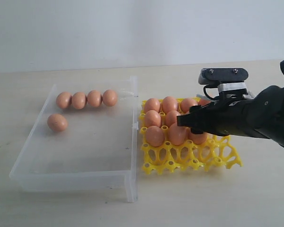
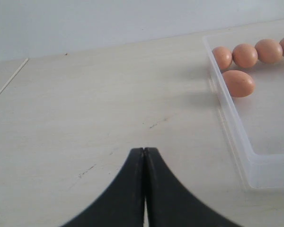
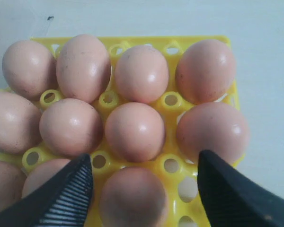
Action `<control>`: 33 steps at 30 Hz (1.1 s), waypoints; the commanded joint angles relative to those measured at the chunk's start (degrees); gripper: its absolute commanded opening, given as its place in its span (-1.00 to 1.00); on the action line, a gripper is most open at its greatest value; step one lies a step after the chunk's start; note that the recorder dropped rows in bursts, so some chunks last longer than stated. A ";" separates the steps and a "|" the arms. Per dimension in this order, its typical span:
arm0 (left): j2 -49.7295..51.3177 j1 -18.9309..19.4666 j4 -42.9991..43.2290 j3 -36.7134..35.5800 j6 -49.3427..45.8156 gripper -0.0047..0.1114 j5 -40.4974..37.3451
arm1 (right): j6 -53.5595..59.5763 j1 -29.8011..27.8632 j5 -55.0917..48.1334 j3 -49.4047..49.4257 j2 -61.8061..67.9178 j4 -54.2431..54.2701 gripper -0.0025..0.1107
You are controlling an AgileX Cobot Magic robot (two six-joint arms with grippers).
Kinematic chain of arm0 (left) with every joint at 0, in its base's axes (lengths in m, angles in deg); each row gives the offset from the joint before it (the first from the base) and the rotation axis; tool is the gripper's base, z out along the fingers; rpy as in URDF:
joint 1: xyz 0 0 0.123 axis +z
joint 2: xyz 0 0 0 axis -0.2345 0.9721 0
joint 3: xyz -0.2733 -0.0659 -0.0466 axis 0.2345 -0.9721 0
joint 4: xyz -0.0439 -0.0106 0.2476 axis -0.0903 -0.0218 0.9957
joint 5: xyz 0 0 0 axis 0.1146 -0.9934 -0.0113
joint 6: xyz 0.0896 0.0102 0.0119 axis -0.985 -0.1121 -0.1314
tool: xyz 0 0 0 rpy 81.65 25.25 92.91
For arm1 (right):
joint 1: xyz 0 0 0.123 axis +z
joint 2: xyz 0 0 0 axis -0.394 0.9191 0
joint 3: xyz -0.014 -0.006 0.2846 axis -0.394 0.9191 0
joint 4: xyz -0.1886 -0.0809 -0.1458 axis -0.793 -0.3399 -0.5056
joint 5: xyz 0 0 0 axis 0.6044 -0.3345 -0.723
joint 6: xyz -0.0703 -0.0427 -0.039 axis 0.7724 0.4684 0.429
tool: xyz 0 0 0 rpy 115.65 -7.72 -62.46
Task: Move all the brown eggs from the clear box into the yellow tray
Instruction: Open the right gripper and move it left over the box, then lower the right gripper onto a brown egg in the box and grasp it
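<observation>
Item 1: clear box [image 1: 85,151], on table [image 2: 75,109], left part of exterior view. Holds 5 brown eggs [image 1: 86,99]: 4 in a touching row along far wall, 1 apart, nearer, by left wall.
Item 2: yellow tray [image 1: 191,161], just beside box on its right. Far rows filled w/ eggs, approx. 11 in right wrist view, some partly hidden. Nearest row is open lattice.
Item 3: right gripper [image 1: 183,119], over tray, jaws spread wide, nothing gripped. One egg sits below the gap.
Item 4: left gripper [image 2: 143,152], over table beside box, fingers pressed together, nothing held.
</observation>
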 commanded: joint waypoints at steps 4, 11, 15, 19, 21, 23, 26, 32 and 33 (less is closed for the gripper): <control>0.04 -0.34 -0.14 0.23 0.29 -0.92 0.52 | 0.32 -0.22 -15.37 -7.30 -3.82 -2.25 -0.07; 0.04 -0.34 -0.14 0.23 0.29 -0.92 0.52 | 2.02 0.47 -34.64 -24.04 -0.54 -9.08 -0.94; 0.04 -0.34 -0.14 0.23 0.29 -0.92 0.52 | 0.90 1.00 -41.55 -34.69 5.84 -9.65 -0.91; 0.04 -0.34 -0.14 0.23 0.29 -0.92 0.52 | -3.01 3.77 -49.74 -46.16 13.96 -13.92 -0.60; 0.04 -0.34 -0.14 0.23 0.29 -0.92 0.52 | -4.39 5.64 -52.91 -52.49 19.04 -16.62 -0.34; 0.04 -0.34 -0.14 0.23 0.29 -0.92 0.52 | -6.73 7.40 -54.48 -58.04 23.76 -20.44 -0.13; 0.04 -0.34 -0.14 0.23 0.29 -0.92 0.52 | -9.22 10.96 -56.78 -69.60 31.43 -30.16 0.02; 0.04 -0.34 -0.14 0.23 0.29 -0.92 0.52 | -8.65 14.44 -57.33 -81.62 41.64 -29.13 0.02; 0.04 -0.34 -0.14 0.23 0.29 -0.92 0.52 | -8.65 14.44 -57.47 -82.17 42.38 -28.86 0.02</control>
